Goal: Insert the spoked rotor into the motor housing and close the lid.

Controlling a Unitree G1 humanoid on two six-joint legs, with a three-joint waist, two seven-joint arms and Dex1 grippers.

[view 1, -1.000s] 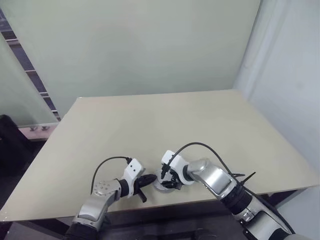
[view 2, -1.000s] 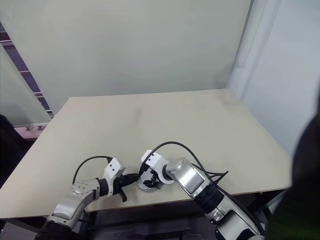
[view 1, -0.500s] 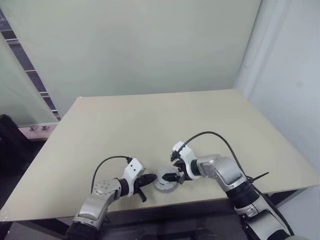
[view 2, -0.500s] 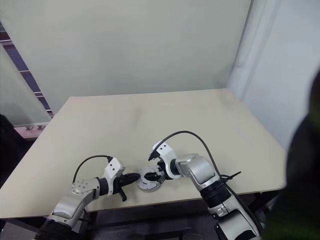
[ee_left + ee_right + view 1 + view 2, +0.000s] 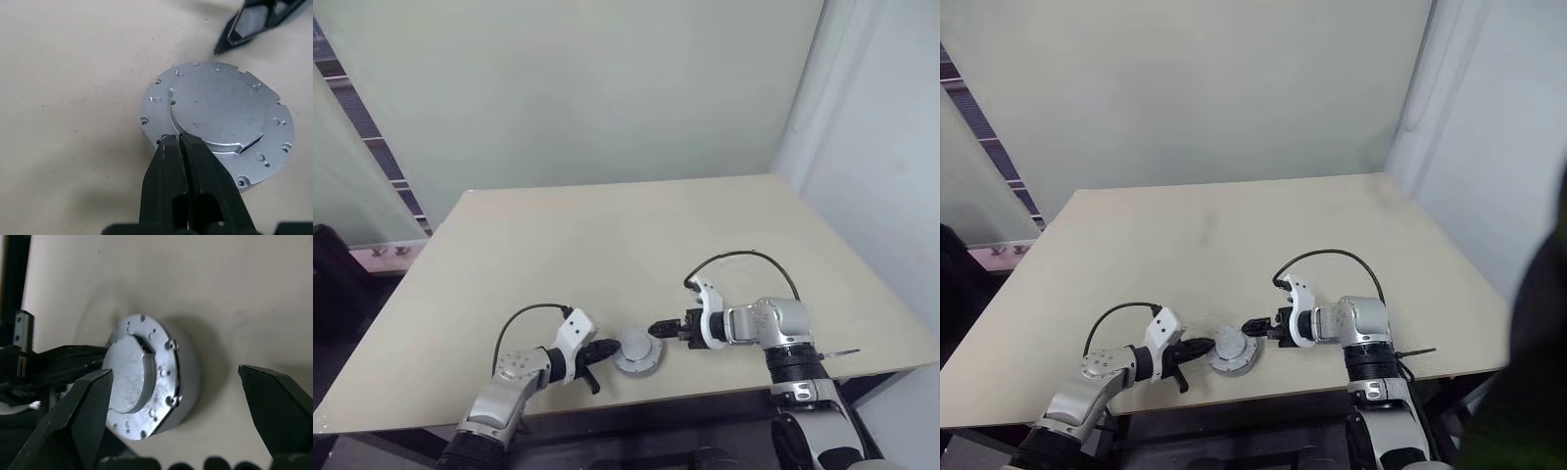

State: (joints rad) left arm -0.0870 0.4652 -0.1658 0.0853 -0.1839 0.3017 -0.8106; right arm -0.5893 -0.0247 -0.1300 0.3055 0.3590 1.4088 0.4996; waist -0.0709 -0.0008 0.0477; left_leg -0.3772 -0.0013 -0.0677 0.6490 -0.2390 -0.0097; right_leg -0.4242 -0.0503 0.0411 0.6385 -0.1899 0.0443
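Low in the frame, the lid (image 5: 220,117) caps the motor housing (image 5: 637,352); left fingers (image 5: 168,161) together at its edge, right fingers (image 5: 83,406) apart beside it.

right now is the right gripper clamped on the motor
No, the right gripper stands wide open, its fingers apart from the motor housing and touching nothing.

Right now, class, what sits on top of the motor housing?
The lid, a grey disc with a notched edge, covers the motor housing on the table. Whatever is inside, the rotor included, is covered.
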